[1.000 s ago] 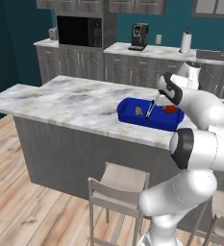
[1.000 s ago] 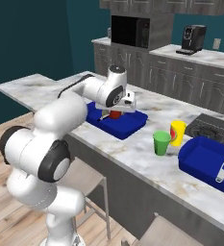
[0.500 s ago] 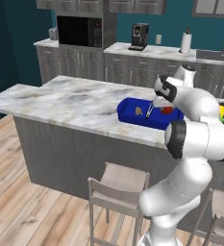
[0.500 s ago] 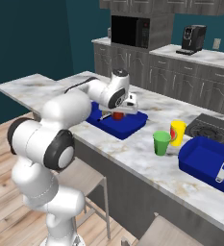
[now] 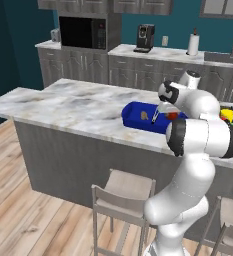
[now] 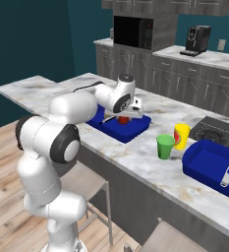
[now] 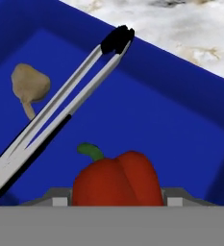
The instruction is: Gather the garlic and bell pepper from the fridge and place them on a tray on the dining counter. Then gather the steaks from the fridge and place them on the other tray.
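Blue tray [image 7: 147,105] on the marble counter [image 5: 78,107] already has the garlic [image 7: 31,84] in it, next to some tongs [image 7: 60,105]. We've got the red pepper [image 7: 118,180] sitting between our claw's [image 7: 118,201] half-open jaws right above that tray; can't tell if it's let go. Steaks for the other tray [image 6: 209,162] are left, we reckon.
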Robot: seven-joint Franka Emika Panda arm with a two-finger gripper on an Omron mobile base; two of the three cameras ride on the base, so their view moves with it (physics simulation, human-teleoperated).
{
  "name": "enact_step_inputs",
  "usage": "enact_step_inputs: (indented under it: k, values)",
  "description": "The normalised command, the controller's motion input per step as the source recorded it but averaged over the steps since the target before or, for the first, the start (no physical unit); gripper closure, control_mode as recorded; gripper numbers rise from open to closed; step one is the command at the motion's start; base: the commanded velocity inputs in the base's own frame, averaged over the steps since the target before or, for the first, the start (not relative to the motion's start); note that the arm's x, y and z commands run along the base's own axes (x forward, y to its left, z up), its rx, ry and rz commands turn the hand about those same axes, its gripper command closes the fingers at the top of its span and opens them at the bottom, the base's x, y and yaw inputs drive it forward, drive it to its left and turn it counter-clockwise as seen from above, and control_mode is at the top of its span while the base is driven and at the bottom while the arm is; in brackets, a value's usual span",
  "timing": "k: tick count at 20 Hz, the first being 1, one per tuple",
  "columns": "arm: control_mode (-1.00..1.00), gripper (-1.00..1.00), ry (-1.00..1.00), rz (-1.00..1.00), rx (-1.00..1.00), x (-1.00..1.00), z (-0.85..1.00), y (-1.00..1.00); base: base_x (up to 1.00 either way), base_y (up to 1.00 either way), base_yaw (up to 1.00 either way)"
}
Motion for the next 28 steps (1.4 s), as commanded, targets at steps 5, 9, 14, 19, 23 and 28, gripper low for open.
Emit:
enact_step_inputs:
  k: [5, 9, 14, 19, 23, 28]
  values:
    - [-1.0, 1.0, 0.0, 0.0, 0.0, 0.29, -0.2, -0.05, 0.0, 0.0, 0.0]
    - [-1.0, -1.0, 0.0, 0.0, 0.0, 0.18, -0.08, -0.02, 0.0, 0.0, 0.0]
    - [-1.0, -1.0, 0.0, 0.0, 0.0, 0.08, -0.01, 0.0, 0.0, 0.0, 0.0]
    - [-1.0, -1.0, 0.0, 0.0, 0.0, 0.06, 0.0, 0.0, 0.0, 0.0, 0.0]
    - [-1.0, -1.0, 0.0, 0.0, 0.0, -0.13, 0.06, 0.0, 0.0, 0.0, 0.0]
    - [-1.0, -1.0, -0.11, 0.0, -0.03, -0.9, 0.42, 0.0, 0.0, 0.0, 0.0]
